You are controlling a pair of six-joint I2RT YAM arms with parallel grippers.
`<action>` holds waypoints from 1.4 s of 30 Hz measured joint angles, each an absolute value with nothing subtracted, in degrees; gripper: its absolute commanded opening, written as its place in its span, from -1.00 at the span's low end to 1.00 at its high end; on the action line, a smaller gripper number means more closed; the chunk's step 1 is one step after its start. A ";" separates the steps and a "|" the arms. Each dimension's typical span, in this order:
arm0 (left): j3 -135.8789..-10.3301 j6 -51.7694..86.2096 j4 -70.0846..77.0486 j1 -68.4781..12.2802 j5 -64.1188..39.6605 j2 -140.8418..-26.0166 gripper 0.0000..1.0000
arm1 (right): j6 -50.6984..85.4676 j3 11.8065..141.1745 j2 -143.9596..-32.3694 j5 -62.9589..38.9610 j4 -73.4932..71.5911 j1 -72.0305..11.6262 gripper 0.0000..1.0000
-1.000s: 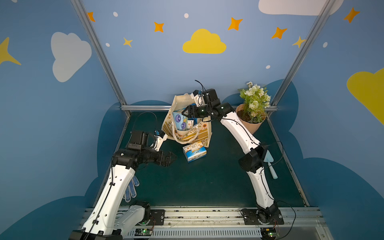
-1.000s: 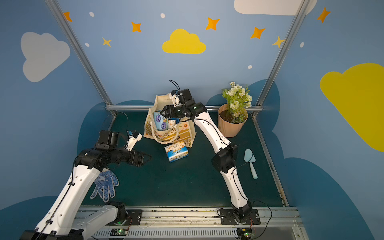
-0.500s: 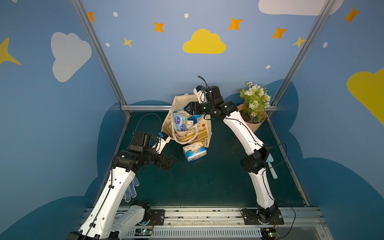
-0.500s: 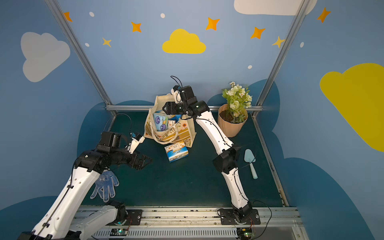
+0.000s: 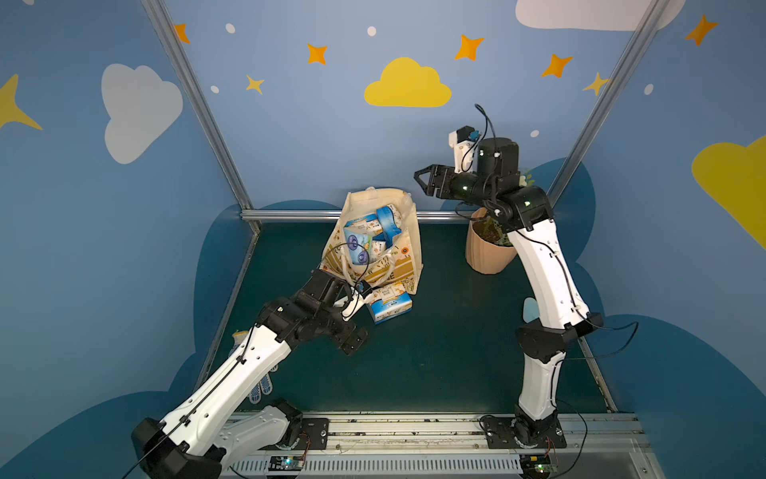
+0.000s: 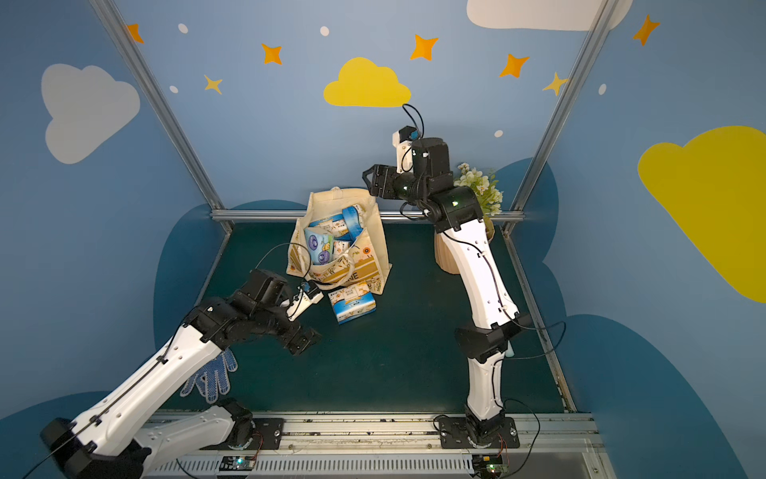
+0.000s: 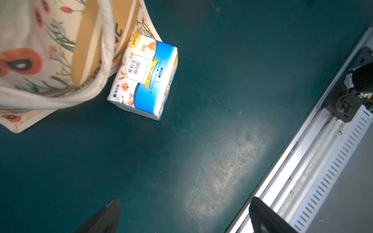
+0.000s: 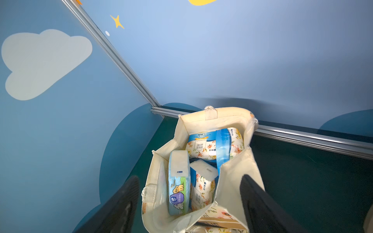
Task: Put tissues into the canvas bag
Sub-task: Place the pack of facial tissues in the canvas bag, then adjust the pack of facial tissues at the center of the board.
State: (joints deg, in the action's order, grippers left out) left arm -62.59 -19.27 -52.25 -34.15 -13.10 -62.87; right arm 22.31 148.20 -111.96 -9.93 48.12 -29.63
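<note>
The cream floral canvas bag [image 5: 408, 249] [image 6: 375, 249] [image 8: 234, 181] stands open at the back of the mat, with several tissues [image 5: 367, 227] [image 8: 201, 148] inside it, among them a pale blue pack [image 8: 178, 187] [image 6: 318, 244]. One blue-and-white tissue pack [image 5: 389, 306] [image 6: 352, 305] [image 7: 144, 76] lies on the mat against the bag's front. My right gripper [image 5: 419, 182] [image 6: 367, 180] [image 8: 189, 178] hangs open and empty above the bag's back right corner. My left gripper [image 5: 352, 338] [image 6: 304, 338] [image 7: 185, 199] is open and empty over bare mat, front-left of the loose pack.
A ribbed peach flowerpot [image 5: 489, 253] with white flowers [image 6: 476, 186] stands right of the bag, partly behind my right arm. A blue-dotted glove [image 6: 211, 373] lies front left. A pale blue tool [image 5: 528, 309] peeks out behind the right elbow. A metal rail [image 7: 302, 161] runs along the front.
My right gripper has risen from the bag's mouth, up and to the right, empty. My left gripper has swung right and forward, closer to the loose pack.
</note>
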 measured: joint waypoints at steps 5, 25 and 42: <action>-62.81 -17.69 -47.57 -43.05 -3.84 -70.98 0.99 | 22.26 137.23 -105.16 -7.88 51.24 -29.76 0.61; -90.43 -12.78 -43.55 -57.25 35.66 -118.24 0.99 | 27.22 83.07 -47.07 6.35 62.02 -23.64 0.69; -92.23 -9.30 -47.33 -48.21 31.77 -118.69 0.99 | 28.12 78.02 -43.51 7.31 65.08 -23.33 0.69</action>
